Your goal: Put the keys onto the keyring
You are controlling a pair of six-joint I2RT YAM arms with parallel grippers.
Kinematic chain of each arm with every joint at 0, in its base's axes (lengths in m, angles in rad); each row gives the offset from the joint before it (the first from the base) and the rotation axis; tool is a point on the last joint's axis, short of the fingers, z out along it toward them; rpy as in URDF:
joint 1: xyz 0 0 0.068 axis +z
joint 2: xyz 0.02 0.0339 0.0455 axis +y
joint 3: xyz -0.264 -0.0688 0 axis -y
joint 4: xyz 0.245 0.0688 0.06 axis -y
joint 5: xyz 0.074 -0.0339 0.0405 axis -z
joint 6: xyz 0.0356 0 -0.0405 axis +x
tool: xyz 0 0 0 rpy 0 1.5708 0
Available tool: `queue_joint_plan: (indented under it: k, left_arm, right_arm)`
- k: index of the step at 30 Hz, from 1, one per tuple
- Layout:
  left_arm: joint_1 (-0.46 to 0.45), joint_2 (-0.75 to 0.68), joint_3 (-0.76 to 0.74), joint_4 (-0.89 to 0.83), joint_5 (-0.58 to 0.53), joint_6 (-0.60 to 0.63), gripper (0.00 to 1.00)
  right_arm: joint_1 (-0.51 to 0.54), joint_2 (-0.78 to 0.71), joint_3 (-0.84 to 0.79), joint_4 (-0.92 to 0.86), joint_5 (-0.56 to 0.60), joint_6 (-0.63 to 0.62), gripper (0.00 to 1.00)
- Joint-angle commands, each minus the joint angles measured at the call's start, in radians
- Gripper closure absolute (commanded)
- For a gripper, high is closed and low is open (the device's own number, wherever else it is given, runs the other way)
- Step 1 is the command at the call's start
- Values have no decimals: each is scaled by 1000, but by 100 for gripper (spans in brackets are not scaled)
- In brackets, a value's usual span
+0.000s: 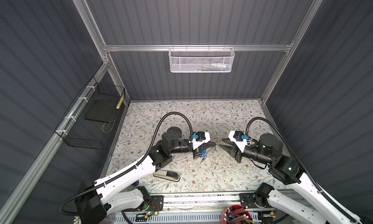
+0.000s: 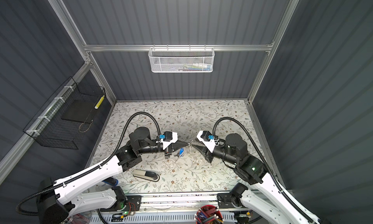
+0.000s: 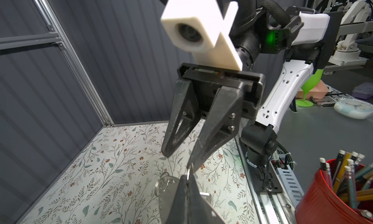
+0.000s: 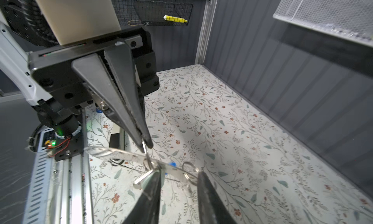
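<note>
My left gripper (image 4: pixel 147 145) is shut on a small wire ring (image 4: pixel 145 152) held above the mat. That ring meets the band of the keyring (image 4: pixel 121 152), a flat grey strip also seen behind my left fingertips (image 3: pixel 167 196). My right gripper (image 4: pixel 179 174) faces it tip to tip with its jaws open. A key with a mint-green tag (image 4: pixel 144 179) rests against one of the right fingers (image 4: pixel 155 184). A second wire ring (image 4: pixel 190 166) sits between the open jaws. The blue tag (image 1: pixel 203 153) (image 2: pixel 181 151) hangs below the left gripper (image 1: pixel 214 145).
A grey-and-black stapler (image 1: pixel 167 175) lies on the floral mat near the left arm. A red cup of pencils (image 1: pixel 238 215) stands at the front rail. A black wire basket (image 1: pixel 90 120) hangs on the left wall and a white mesh basket (image 1: pixel 201 60) on the back wall.
</note>
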Motion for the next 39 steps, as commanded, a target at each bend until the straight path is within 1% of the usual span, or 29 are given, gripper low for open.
queue_joint_plan:
  k: [1, 7, 11, 12, 14, 17, 18, 19, 21, 22, 23, 27, 33, 39]
  left_arm:
    - [9, 0, 41, 6, 36, 15, 100]
    - [10, 6, 48, -8, 32, 21, 100]
    - [10, 9, 53, -13, 17, 26, 100]
    - [10, 7, 53, -13, 10, 28, 100]
    - [10, 0, 53, -13, -5, 29, 100]
    - [10, -8, 54, -16, -10, 30, 100]
    - [10, -9, 54, -17, -10, 30, 100]
    - [11, -9, 53, -18, -9, 30, 100]
    - [9, -5, 54, -16, -6, 30, 100]
    - [11, -1, 55, -16, -4, 30, 100]
    - [9, 3, 58, -16, -2, 29, 100]
    - [9, 12, 65, -20, 4, 29, 100]
    - [10, 18, 66, -24, 14, 29, 100]
    - [10, 26, 72, -28, 28, 29, 100]
  right_arm:
    - [-3, 13, 20, 38, -73, 13, 73]
    - [-3, -4, -5, 65, -98, 15, 80]
    - [-4, -7, -19, 67, -107, 7, 80]
    - [-3, -7, -19, 57, -92, 7, 79]
    - [-4, -12, -18, 24, -43, -4, 70]
    - [-4, -39, -39, -3, 7, -22, 64]
    - [-4, -48, -48, -5, 49, -22, 63]
    - [-3, -54, -54, -8, 48, -23, 63]
    - [-4, -56, -58, -3, 28, -22, 64]
    - [-4, -54, -59, 5, -26, -21, 66]
    - [-4, -50, -57, 12, -44, -20, 67]
    - [-3, -28, -44, 23, -89, -28, 69]
    - [-2, -33, -52, 66, -127, -21, 71]
    - [-1, -39, -57, 98, -118, -8, 73]
